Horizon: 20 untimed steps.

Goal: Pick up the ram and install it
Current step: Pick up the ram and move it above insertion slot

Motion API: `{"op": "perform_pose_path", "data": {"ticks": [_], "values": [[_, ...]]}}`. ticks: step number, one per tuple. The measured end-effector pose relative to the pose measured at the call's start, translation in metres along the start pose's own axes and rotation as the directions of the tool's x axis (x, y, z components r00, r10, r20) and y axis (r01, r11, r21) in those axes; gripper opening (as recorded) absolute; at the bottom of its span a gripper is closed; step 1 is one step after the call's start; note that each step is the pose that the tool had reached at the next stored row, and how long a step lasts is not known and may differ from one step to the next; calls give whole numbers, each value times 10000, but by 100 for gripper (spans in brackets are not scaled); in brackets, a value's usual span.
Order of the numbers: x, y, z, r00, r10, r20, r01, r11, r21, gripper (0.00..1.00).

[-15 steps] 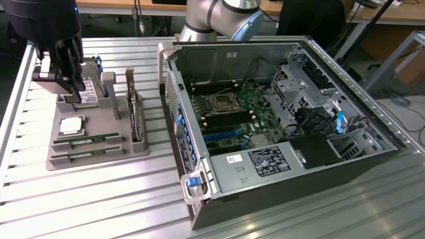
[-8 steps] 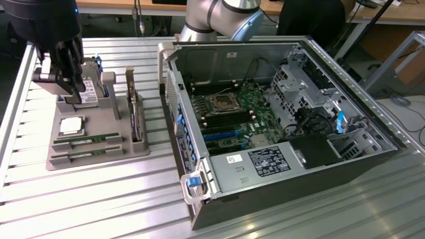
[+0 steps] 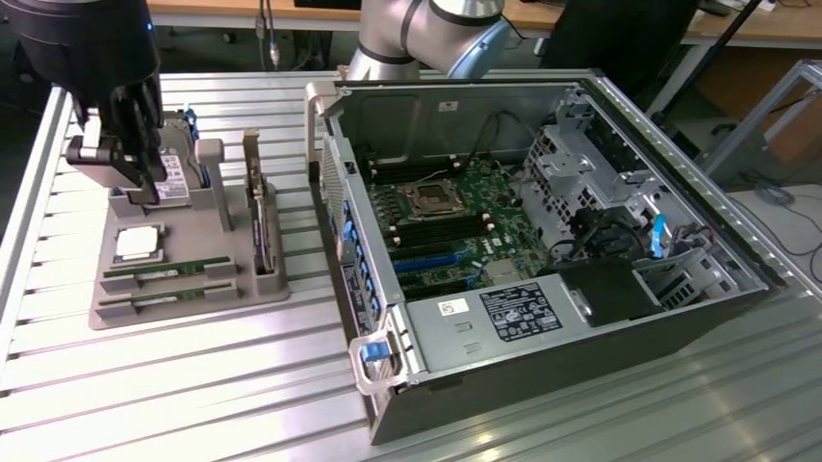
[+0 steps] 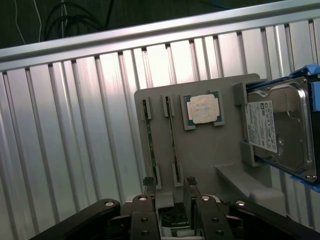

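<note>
hanging above the grey holder tray [image 3: 192, 313] [image 4: 210, 150], the gripper [image 3: 133, 173] [image 4: 169, 189] has its two fingers [image 4: 190, 184] spread apart with nothing between them; in the exterior view it sits over the tray's end that carries the hard drive [image 3: 175, 179] [image 4: 277, 131], and no part of it touches the ram

the ram lies in the tray as two thin green sticks set on edge in parallel slots: the first ram stick [image 3: 167, 267] [image 4: 172, 141] is in the slot just beside the processor [image 3: 138, 243] [image 4: 203, 109], and the second ram stick [image 3: 165, 296] [image 4: 149, 146] is in the next slot, nearer the tray's outer edge; both sit fully in their slots

the processor rests flat in its square recess in the tray, between the ram slots and the hard drive, which stands in the tray's bracket with blue rails on its sides; a long upright card [image 3: 264, 226] stands on edge along the side of the tray that faces the computer case [image 3: 680, 188]

the tray lies on the slatted aluminium table [image 3: 192, 395] [image 4: 75, 125]; the case lies just beside the tray, toward the exterior view's right, with its side open and the motherboard [image 3: 463, 221] exposed; the robot arm [image 3: 424, 29] rises beyond the case
</note>
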<state>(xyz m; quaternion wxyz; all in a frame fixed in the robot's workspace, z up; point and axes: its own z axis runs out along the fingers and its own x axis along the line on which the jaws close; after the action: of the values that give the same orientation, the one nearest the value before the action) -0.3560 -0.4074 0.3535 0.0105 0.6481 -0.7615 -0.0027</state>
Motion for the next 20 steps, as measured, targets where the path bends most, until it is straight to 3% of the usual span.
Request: {"op": "perform_pose_path", "data": {"ticks": [20], "values": [[-1,-1,83,10000,0,0,0,10000,0,36]]}}
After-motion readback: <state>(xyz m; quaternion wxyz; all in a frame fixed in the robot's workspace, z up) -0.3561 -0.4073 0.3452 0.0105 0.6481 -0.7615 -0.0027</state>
